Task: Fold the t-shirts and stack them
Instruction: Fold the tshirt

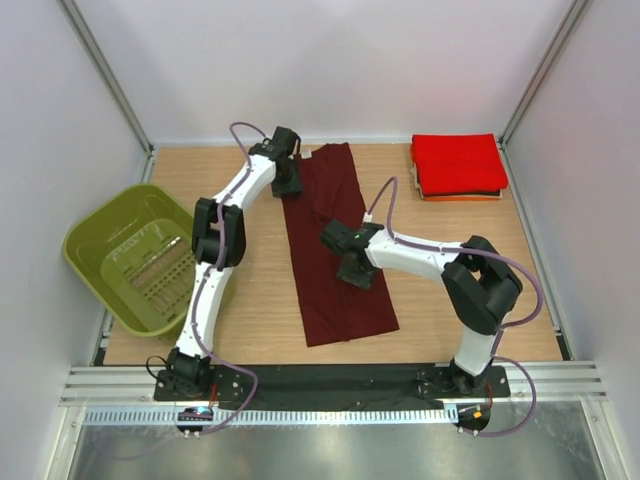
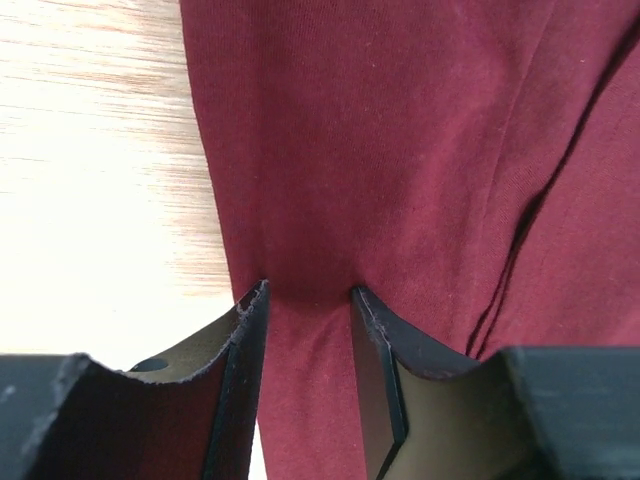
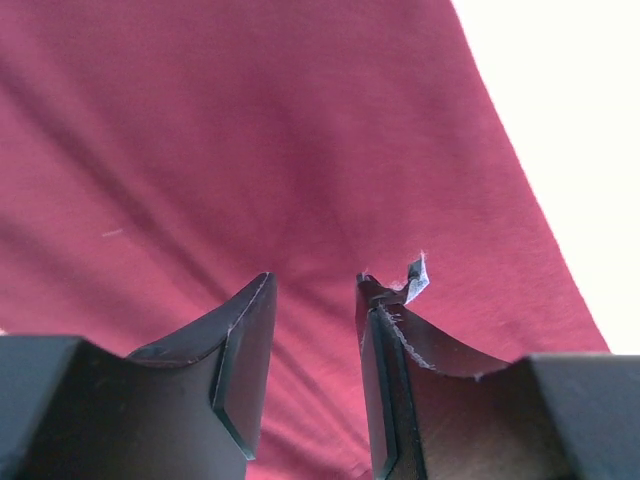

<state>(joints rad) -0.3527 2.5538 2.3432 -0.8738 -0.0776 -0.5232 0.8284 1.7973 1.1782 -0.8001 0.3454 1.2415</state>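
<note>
Wooden table, evenly lit. White walls on three sides of table; metal rail along table's near edge.

arms: white links, black joints | cables: lilac | claw fingers: matte black

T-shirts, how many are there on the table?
4, it seems: a maroon t-shirt spread mid-table; a red t-shirt topping the folded pile in the far right corner, with a dark one and an orange one peeking beneath. The pile could hide more.

Bright, even light; bare table glares white in wrist views.
</note>
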